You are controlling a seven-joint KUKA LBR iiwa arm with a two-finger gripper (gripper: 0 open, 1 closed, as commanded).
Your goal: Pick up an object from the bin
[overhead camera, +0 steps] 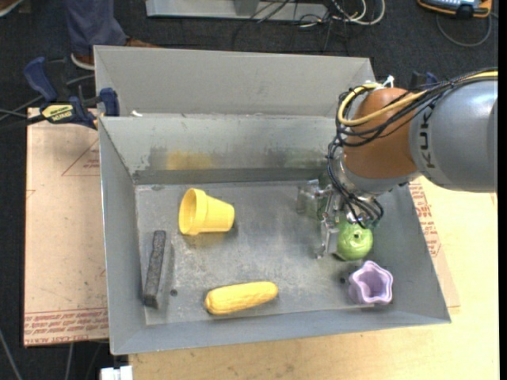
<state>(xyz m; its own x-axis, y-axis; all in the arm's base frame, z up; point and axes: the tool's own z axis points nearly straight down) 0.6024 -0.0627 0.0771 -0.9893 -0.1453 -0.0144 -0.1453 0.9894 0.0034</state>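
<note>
A green toy apple point(354, 242), round with a short stem on top, lies on the bin point(238, 137) floor out at about 4 o'clock from the floor's centre, close to the right-hand wall. The gripper point(326, 242) is down at floor level at the apple's 9 o'clock, its metal just beside the fruit. Whether its grip is spread or closed, and whether the apple sits inside it, I cannot tell, since dark cables point(358, 208) hang over the apple's 12 o'clock side and hide that part.

Above them, toward 1 o'clock, sits the wrist's orange cover point(380, 137), with the grey arm point(463, 137) running off toward 3 o'clock.

At the apple's 5 o'clock, just beside it, stands a purple star-shaped cup point(370, 283), upright with its mouth facing up.

Well apart from these, at 6 o'clock on the floor, a yellow corn cob point(241, 298) lies lengthwise from 9 to 3. At about 10 o'clock a yellow cup point(206, 212) lies on its side, its wide mouth turned toward 9 o'clock. At 8 o'clock, along the left wall, a grey bar point(155, 266) lies running roughly from 12 to 6.
</note>
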